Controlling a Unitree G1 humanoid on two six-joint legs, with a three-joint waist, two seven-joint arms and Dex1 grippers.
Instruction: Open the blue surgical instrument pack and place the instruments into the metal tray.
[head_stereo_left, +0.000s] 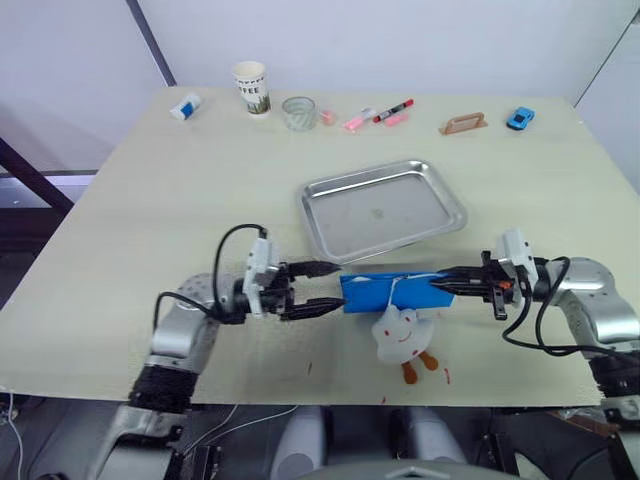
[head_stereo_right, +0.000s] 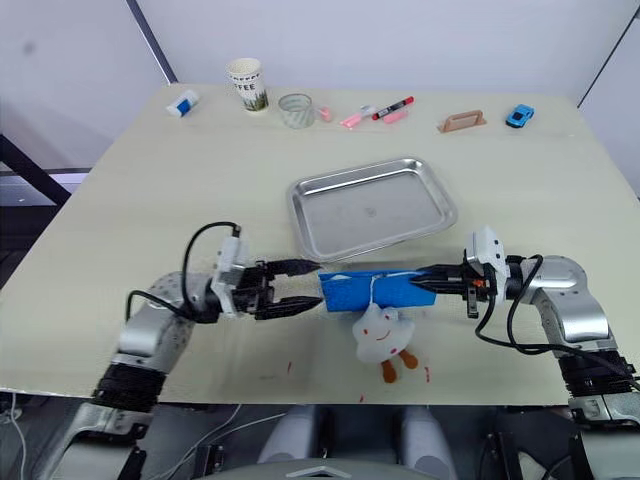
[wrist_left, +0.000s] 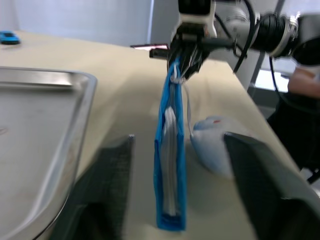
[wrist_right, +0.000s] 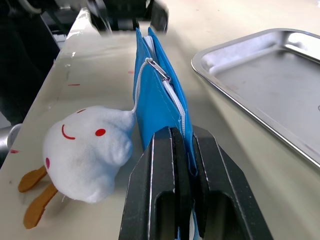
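The blue surgical instrument pack (head_stereo_left: 393, 291) stands on its long edge near the table's front, just in front of the metal tray (head_stereo_left: 383, 210), which is bare. My right gripper (head_stereo_left: 445, 280) is shut on the pack's right end (wrist_right: 160, 100). My left gripper (head_stereo_left: 332, 286) is open, one finger (wrist_left: 105, 190) on each side of the pack's left end (wrist_left: 170, 165), not touching it. A white plush toy (head_stereo_left: 402, 335) lies in front of the pack, tied by a string to its zipper pull. The instruments are hidden.
Along the far edge stand a paper cup (head_stereo_left: 251, 87), a glass (head_stereo_left: 298, 112), red and pink markers (head_stereo_left: 392, 110), a tan holder (head_stereo_left: 463, 123), a blue toy car (head_stereo_left: 520, 118) and a small white-blue item (head_stereo_left: 185, 106). The table's front edge is close behind both grippers.
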